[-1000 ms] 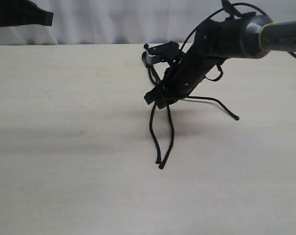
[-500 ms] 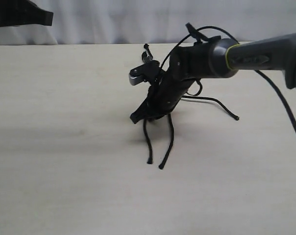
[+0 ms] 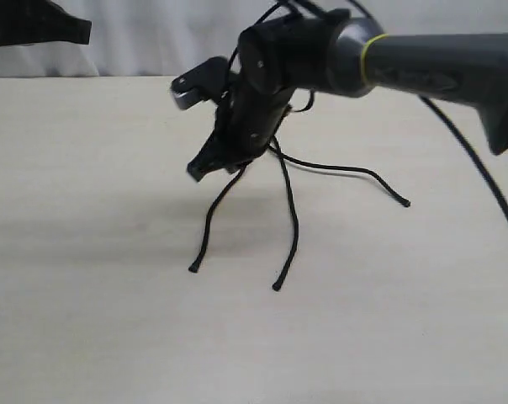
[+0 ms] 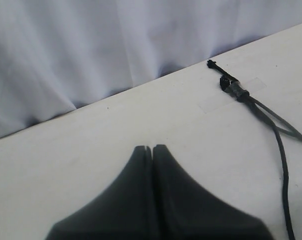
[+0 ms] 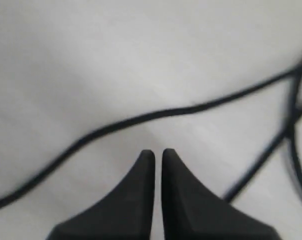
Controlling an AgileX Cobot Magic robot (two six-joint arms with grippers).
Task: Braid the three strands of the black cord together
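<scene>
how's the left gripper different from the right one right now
The left black gripper hangs far back at the left, clear of the thin black three-strand cord; the right black gripper is down among its strands. The left jaws press together; the right jaws leave a thin slit. Both are shut, black and taper to points.

Overview, close wrists; cord (image 4: pixel 236 90) probably shared

Right gripper (image 3: pixel 205 167) has swung left across the table (image 3: pixel 86 320) and toward its far edge, jaws now drawn together after standing slightly apart a second ago. The leftmost strand (image 3: pixel 212 220), previously just beside the middle strand (image 3: pixel 293 223), has been dragged aside; their tips now lie well apart.
</scene>
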